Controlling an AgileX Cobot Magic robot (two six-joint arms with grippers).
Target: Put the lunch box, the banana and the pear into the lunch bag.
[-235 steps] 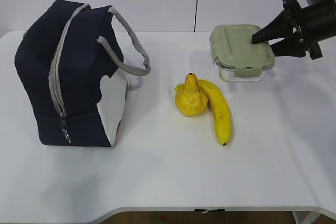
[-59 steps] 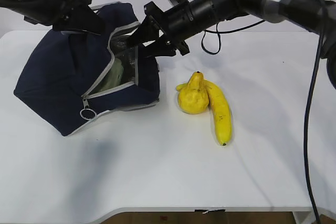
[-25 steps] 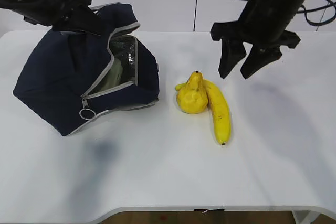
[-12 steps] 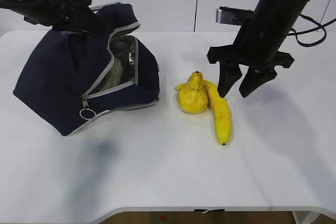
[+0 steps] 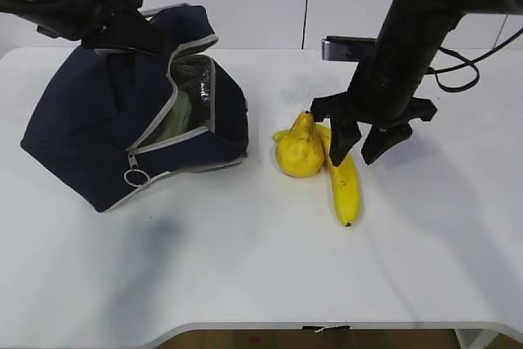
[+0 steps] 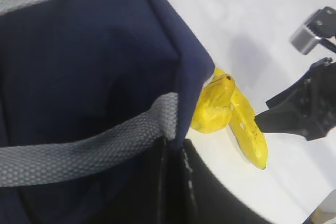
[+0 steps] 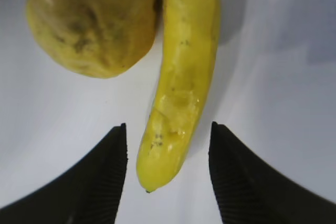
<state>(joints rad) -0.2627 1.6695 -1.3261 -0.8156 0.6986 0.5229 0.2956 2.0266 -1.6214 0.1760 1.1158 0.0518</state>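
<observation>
The navy lunch bag (image 5: 90, 128) lies tilted at the left, its zipper open. A pale green bit of the lunch box (image 5: 173, 123) shows inside the opening. My left gripper (image 5: 121, 26) is shut on the bag's top edge, as the left wrist view shows (image 6: 176, 156). The pear (image 5: 298, 151) and the banana (image 5: 346, 185) lie touching on the table. My right gripper (image 5: 359, 143) is open and low over the banana's upper half. In the right wrist view its fingers (image 7: 107, 177) stand either side of the banana (image 7: 181, 87), apart from it, with the pear (image 7: 92, 24) beside.
The white table (image 5: 245, 267) ends in a front edge near the camera and a white wall at the back. A grey rope handle (image 6: 79, 150) crosses the left wrist view. The right arm's cable (image 5: 470, 55) hangs at the far right.
The lunch box has gone from the table into the now opened, tilted bag. My right gripper then left the bag and came down, open, over the banana. The left gripper has moved to the bag and shut on its top edge.
</observation>
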